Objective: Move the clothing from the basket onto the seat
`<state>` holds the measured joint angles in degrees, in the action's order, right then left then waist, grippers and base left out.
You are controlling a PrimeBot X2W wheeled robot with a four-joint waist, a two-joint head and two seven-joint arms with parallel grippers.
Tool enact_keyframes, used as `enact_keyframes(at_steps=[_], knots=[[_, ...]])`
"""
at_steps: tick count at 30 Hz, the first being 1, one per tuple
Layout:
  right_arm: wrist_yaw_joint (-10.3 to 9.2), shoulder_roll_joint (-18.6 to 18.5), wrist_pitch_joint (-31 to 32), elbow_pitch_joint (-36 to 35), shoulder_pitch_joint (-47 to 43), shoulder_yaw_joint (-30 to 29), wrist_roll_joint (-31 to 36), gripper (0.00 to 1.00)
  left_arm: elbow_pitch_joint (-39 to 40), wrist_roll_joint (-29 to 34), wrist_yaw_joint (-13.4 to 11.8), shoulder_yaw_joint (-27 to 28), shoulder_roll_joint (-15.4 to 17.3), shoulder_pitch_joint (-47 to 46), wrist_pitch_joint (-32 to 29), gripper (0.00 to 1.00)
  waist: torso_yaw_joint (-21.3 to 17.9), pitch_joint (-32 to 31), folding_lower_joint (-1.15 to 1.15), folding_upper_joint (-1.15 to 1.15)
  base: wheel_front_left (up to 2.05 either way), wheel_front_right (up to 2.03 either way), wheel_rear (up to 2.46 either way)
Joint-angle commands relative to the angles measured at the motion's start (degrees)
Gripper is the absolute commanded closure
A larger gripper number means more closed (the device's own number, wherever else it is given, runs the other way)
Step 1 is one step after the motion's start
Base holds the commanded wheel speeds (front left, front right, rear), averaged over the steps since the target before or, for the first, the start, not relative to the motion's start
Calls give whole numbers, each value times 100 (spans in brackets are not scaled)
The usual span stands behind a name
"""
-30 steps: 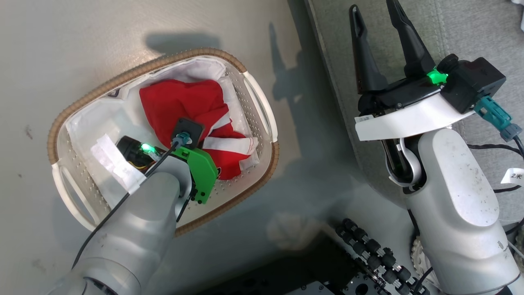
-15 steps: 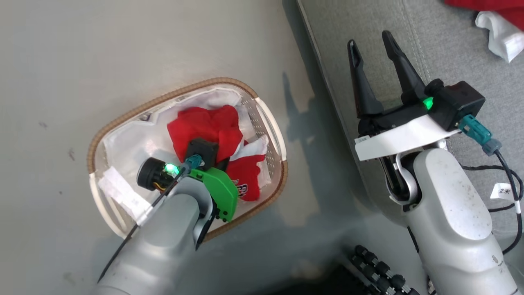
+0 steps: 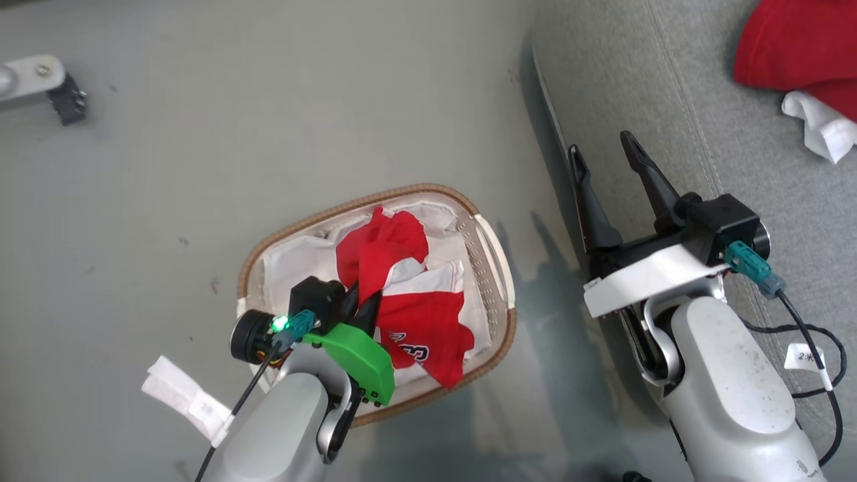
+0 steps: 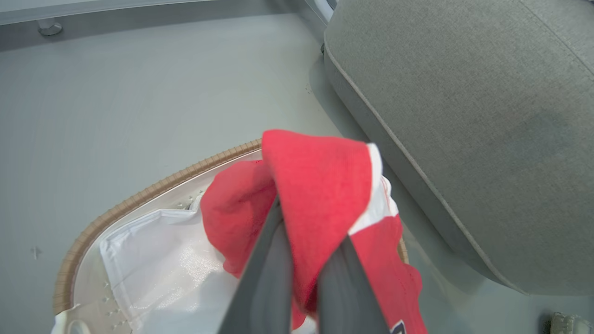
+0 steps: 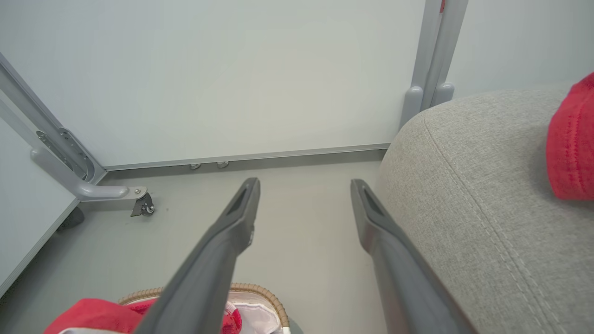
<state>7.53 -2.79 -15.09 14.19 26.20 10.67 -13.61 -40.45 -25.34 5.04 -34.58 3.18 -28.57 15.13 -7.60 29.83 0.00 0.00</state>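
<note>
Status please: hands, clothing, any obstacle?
Left hand shut on red white-trimmed jersey, over white perforated plastic basket. Right hand open, empty, beside grey woven-fabric seat. No obstacle seen.

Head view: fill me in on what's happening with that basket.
The left gripper is shut on a red jersey, holding it bunched up over the basket, its lower end draped inside. The right gripper hangs open and empty by the edge of the seat, where a second jersey already lies. The held one is not yet moved across.
</note>
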Motion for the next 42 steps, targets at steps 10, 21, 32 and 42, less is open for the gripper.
enact_keyframes(at_steps=[10,21,32,42], knots=[[-8,-26,-10,138,-708,-117,114,0,1180,596,153,852,-19,725,1,100,704,-1322,0,0,0,0,0],[-8,-26,-10,258,-1269,-31,36,0,2271,568,229,1116,-26,561,2,100,778,-1966,0,0,0,0,0],[-8,-21,-10,71,-1419,754,181,0,2528,503,154,1110,-24,534,1,100,732,-2253,0,0,0,0,0],[-8,-135,-9,-139,-741,2206,585,0,2552,284,42,610,-23,576,2,100,966,-2333,0,0,0,0,0]])
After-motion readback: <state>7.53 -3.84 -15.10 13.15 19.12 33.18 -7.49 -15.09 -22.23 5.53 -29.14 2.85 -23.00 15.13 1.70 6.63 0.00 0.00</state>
